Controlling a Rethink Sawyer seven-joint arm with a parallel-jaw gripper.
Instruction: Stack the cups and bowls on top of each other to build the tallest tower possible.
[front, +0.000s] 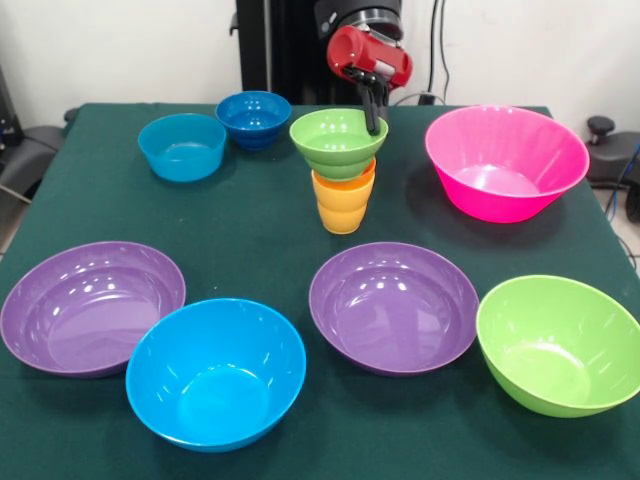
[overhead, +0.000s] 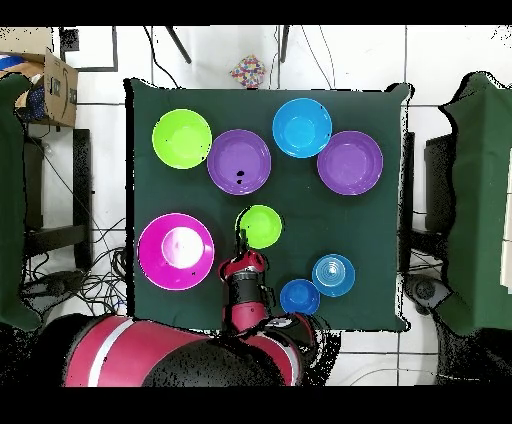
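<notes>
The small green bowl (front: 335, 140) sits on one yellow-orange (front: 343, 212) cup, at the table's middle back. This is the tower. From overhead only the green bowl (overhead: 262, 226) shows; the cup is hidden under it. My gripper (front: 374, 118) comes down from the red wrist, with its dark fingers closed together over the bowl's right rim. It also shows in the overhead view (overhead: 241, 237) at the bowl's edge. The small light blue bowl (front: 182, 146) and the small dark blue bowl (front: 254, 118) stand apart at the back left.
The large pink bowl (front: 505, 162) stands to the tower's right. Along the front stand a purple bowl (front: 90, 305), a blue bowl (front: 215, 372), a second purple bowl (front: 393, 305) and a green bowl (front: 560, 343). The green table (front: 260, 215) ends at all sides.
</notes>
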